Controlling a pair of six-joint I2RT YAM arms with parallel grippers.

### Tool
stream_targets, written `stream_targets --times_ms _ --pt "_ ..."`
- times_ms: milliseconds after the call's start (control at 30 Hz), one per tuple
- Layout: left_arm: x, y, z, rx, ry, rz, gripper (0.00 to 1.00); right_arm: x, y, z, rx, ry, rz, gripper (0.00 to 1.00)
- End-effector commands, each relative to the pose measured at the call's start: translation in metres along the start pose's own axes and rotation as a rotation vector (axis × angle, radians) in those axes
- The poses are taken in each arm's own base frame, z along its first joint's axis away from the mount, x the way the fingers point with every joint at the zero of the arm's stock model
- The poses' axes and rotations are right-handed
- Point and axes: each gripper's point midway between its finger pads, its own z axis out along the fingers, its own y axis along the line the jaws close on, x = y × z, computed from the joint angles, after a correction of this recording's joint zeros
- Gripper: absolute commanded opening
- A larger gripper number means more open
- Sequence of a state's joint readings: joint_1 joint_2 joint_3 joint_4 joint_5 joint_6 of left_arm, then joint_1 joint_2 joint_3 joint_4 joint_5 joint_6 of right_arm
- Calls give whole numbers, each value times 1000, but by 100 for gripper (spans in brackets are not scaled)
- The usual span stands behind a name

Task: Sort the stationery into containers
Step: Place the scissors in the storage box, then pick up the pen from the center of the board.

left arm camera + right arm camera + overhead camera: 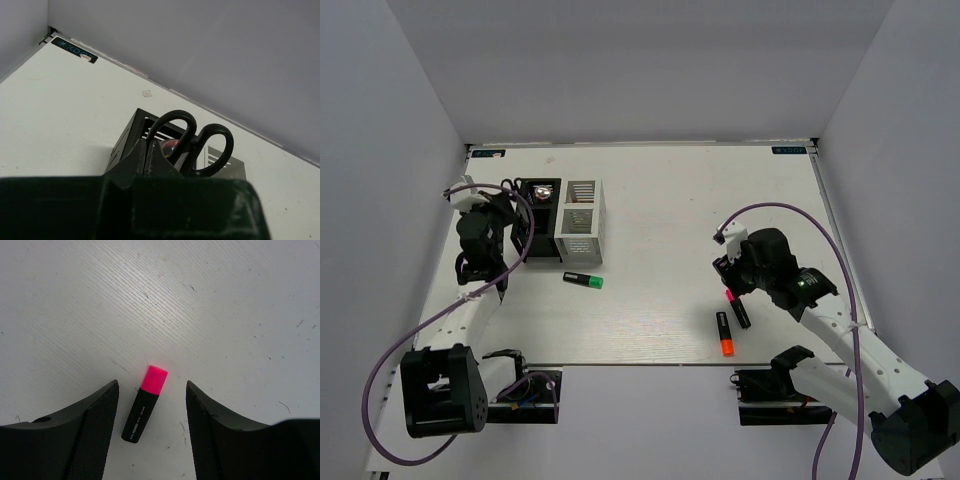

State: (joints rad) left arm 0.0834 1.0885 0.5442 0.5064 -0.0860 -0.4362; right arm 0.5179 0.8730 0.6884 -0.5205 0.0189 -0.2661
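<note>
Nearest the bases, a black marker with an orange cap (724, 334) is lying on the white table (660, 190). Just beyond, the right gripper (152, 386) is hanging open, its fingers flanking a black pink-capped marker (142, 407) without touching it. A black green-capped marker (583, 281) is lying before the white mesh organiser (580, 222). The left gripper (146, 152) is pressing its fingers together by the black mesh organiser (125, 145), over which black-handled scissors (192, 140) are showing, handles up.

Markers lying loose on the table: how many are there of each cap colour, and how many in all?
Green-capped marker: 1
Orange-capped marker: 1
Pink-capped marker: 1
Total: 3
</note>
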Motion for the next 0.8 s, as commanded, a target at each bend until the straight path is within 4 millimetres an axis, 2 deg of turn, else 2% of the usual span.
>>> stream_targets --times_ms 0,33,67,167,200,300,333,367,400,433,467,500,533,567,600,633,667,700,733,767 --pt "-1 -13 -3 71 -9 -26 2 -2 -1 4 0 -16 -1 60" --pt "5 -12 -4 72 4 -24 9 -3 -1 3 1 -22 -4 60" --pt "9 -12 -5 80 18 -23 36 -1 0 4 -2 -16 -3 60" --pt "20 -10 -7 79 49 -20 66 -2 0 4 -2 -18 -2 61" --pt "21 -9 -6 74 54 -14 72 -1 0 4 -2 -14 -3 61" --pt "22 -13 -4 87 77 0 72 -1 0 3 -2 -15 -2 61" --pt "19 -13 -4 89 77 8 64 0 0 4 -2 -13 -4 61" --pt "12 -18 -2 99 63 13 48 -1 -1 4 0 -17 -2 61" --pt "8 -23 -4 118 61 17 26 -1 0 3 -2 -16 -6 61" --pt "-2 -29 -3 132 49 22 0 -1 -1 3 -1 -19 -2 61" --pt "10 -26 -7 112 115 40 0 -2 -1 3 2 -21 -4 61" --pt "-17 -50 -10 190 82 55 0 -1 -1 3 2 -20 -5 61" --pt "-13 -66 -16 238 114 84 0 -1 -1 3 0 -19 -3 61" --pt "6 -63 -27 204 265 89 0 0 -2 3 4 -16 -2 61" --pt "1 -98 -40 329 339 81 0 0 -1 3 3 -15 -3 60" --pt "41 -89 -70 293 576 82 8 0 -1 3 0 -12 -4 58" --pt "58 -99 -85 312 689 91 17 1 0 3 -2 -10 -8 54" --pt "39 -116 -84 314 714 88 31 0 6 3 -38 -15 -5 41" --pt "66 -105 -109 231 880 113 52 0 6 3 -41 -14 -4 33" --pt "79 -108 -134 196 983 112 54 1 8 3 -45 -12 -3 26"
